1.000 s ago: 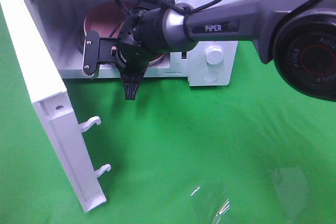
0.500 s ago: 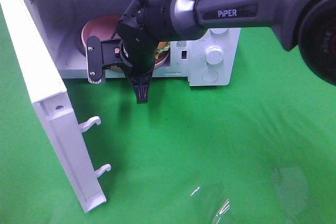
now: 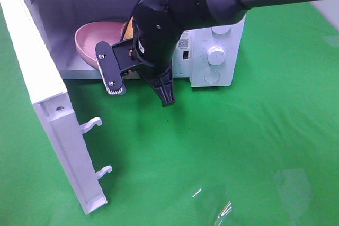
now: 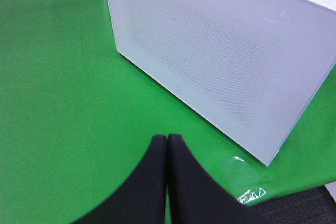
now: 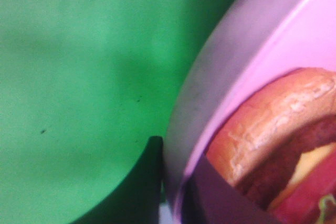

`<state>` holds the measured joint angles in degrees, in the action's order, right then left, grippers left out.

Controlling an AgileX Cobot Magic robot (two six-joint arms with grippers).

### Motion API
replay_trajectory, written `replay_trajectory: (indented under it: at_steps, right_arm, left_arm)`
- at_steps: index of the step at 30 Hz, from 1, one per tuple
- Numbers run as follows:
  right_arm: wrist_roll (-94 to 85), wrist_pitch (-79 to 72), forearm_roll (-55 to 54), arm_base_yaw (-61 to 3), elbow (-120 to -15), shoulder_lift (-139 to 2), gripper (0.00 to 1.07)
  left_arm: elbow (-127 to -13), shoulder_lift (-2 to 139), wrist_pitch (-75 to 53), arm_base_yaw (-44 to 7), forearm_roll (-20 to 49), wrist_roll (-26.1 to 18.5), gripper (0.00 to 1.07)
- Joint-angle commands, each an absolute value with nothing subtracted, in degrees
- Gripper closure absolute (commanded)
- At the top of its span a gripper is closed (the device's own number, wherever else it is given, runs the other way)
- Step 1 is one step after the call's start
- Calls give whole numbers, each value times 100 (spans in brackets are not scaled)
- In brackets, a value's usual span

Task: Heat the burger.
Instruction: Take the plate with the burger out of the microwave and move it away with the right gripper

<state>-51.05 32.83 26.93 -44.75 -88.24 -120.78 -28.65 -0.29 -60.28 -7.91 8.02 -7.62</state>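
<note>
While the microwave stands open on the green tabletop, the right claw grips the pink plate's rim, the burger aboard, inside the cavity; a slipping pinch could tip it. Left claw clenched, empty.

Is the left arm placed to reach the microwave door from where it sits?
Probably yes. The left gripper, jaws shut, faces the door's outer face with only bare green cloth between; the right gripper is clamped on the pink plate's rim.
</note>
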Motion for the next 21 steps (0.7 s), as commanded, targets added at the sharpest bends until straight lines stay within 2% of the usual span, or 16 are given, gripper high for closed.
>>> replay_trajectory:
  at_steps: [1, 6, 21]
  right_arm:
    - [-5329, 3466, 2882, -4418, -8600, -11723, 107]
    - [-5907, 3478, 2865, -4418, -8044, -11207, 107]
    - [-6148, 3266, 2865, -4418, -6165, -9626, 107]
  left_arm:
    - [-2848, -166, -5959, -768, 802, -762, 106]
    - [-2848, -166, -5959, -768, 802, -762, 106]
    - [-2848, -166, -5959, -768, 802, -762, 106]
